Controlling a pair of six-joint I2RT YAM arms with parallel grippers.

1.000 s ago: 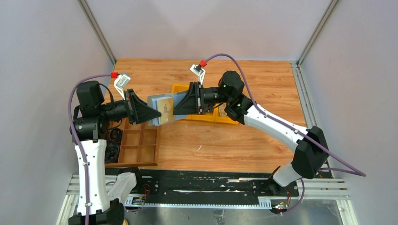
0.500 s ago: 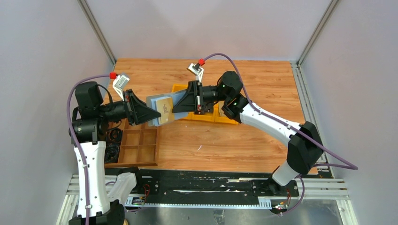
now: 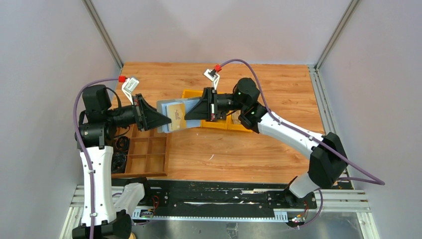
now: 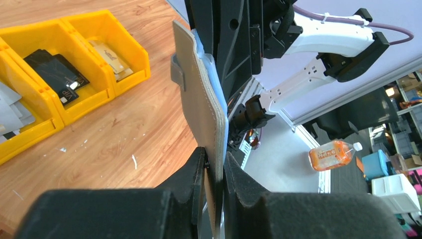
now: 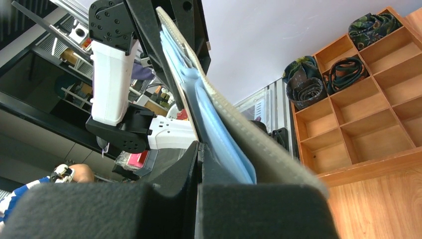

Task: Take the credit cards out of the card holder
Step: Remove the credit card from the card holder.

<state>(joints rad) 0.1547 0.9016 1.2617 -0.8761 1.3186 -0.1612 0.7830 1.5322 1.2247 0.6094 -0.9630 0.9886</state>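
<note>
Now that your right gripper point(image 5: 198, 148) has closed on the tan card point(image 3: 175, 114) from 3 o'clock, with your left gripper point(image 4: 215, 167) clamping the wallet point(image 4: 199, 99) at 9 o'clock, you can pull it out.

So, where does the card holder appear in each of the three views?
Top external: card holder at centre-left, held above the table.
Left wrist: centre, upright, seen edge-on.
Right wrist: a diagonal band from top centre to lower right.
Shared landmark: the table, lower left and bottom right corner.
</note>
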